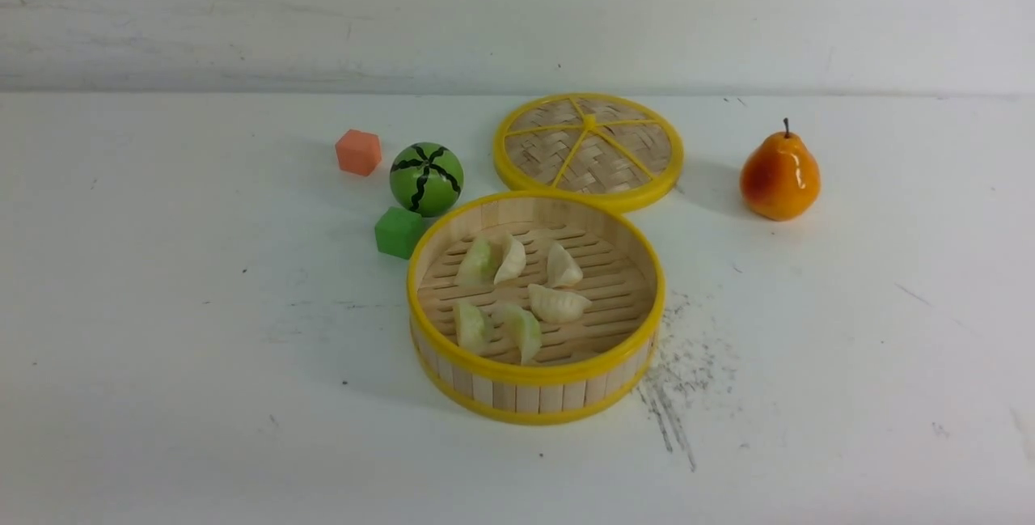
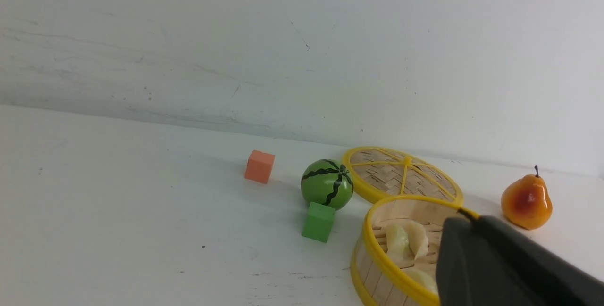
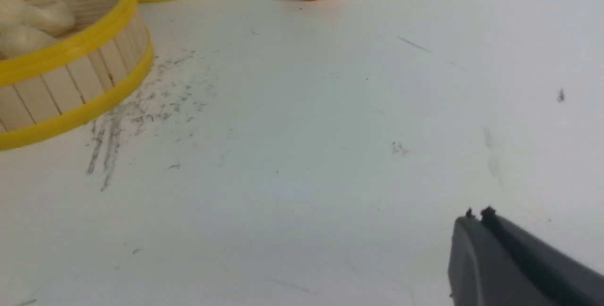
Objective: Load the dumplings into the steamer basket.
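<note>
both claws, left claw (image 2: 465, 223) and right claw (image 3: 479, 216), are pressed together, holding nothing, clear of the work. all six dumplings (image 1: 517, 294) lie inside the steamer basket (image 1: 535, 378) mid-bench, so the task looks finished.

The steamer basket (image 1: 535, 386) has pale wooden slats in its wall and floor, bound by smooth yellow plastic-looking rims. The lid (image 1: 589, 150) is woven bamboo strip with glossy yellow spokes. The dumplings (image 1: 556, 303) look waxy and slightly translucent. The pear (image 1: 779, 175) is glossy; the watermelon ball (image 1: 426, 178) shines softly. The orange cube (image 1: 358, 152) and green cube (image 1: 399, 232) look matt. The white table (image 1: 162, 347) is matt and scuffed.
</note>
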